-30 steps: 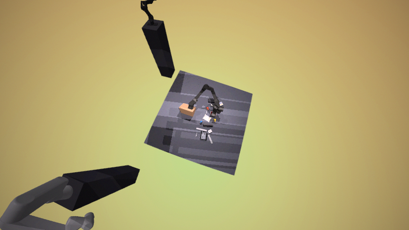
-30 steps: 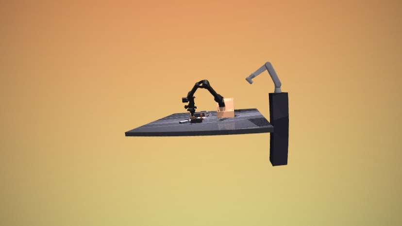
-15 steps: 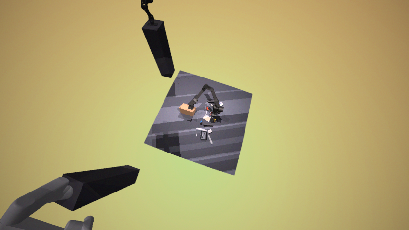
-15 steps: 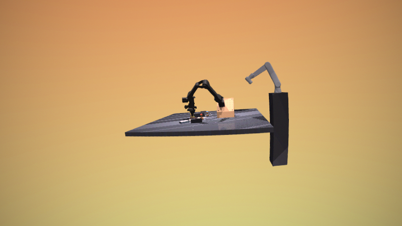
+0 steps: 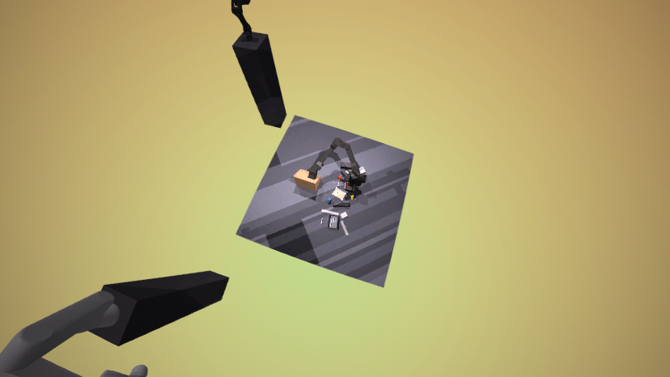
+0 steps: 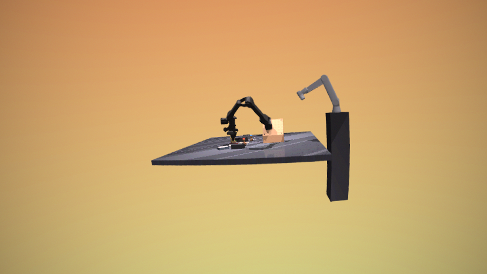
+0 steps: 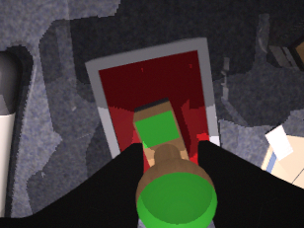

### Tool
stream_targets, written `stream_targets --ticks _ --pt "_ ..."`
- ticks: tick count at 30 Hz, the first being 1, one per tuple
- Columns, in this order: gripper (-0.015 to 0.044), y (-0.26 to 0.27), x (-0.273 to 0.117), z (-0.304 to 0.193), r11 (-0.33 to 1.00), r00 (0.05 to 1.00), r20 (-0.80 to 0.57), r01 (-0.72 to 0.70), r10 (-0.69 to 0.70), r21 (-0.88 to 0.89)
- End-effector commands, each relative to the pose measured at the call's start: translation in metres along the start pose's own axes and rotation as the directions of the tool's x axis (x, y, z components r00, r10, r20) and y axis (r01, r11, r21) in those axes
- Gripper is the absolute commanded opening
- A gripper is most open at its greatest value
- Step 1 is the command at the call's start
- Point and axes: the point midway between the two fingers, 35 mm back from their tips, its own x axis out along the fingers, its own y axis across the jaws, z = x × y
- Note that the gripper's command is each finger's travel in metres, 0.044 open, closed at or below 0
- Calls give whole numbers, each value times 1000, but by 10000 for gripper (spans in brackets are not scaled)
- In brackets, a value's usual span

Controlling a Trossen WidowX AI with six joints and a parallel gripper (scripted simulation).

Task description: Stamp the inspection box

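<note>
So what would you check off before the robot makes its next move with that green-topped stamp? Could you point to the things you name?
1. Gripper [image 7: 171, 152] closed on the stamp [image 7: 175, 196]: ok, its handle is between the fingers.
2. Stamp over the ink pad [image 7: 148, 83]: ok, its block is within the red area in the wrist view.
3. Stamp face inked: cannot tell, the underside is hidden.
4. Stamp above the card [image 5: 338, 192] [image 7: 291, 162]: not ok, the card lies off to one side.
5. Stamp is the PASS one: cannot tell, no lettering is readable.
</note>
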Motion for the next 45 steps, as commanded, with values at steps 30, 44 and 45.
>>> stream_targets --ticks 30,44,45 --pt "0 -2 -38 3 1000 1000 3 1 -1 -2" --pt "0 -6 -55 1 1000 1000 2 2 -2 20" --pt "0 -10 -55 0 999 1000 1 3 -4 48"
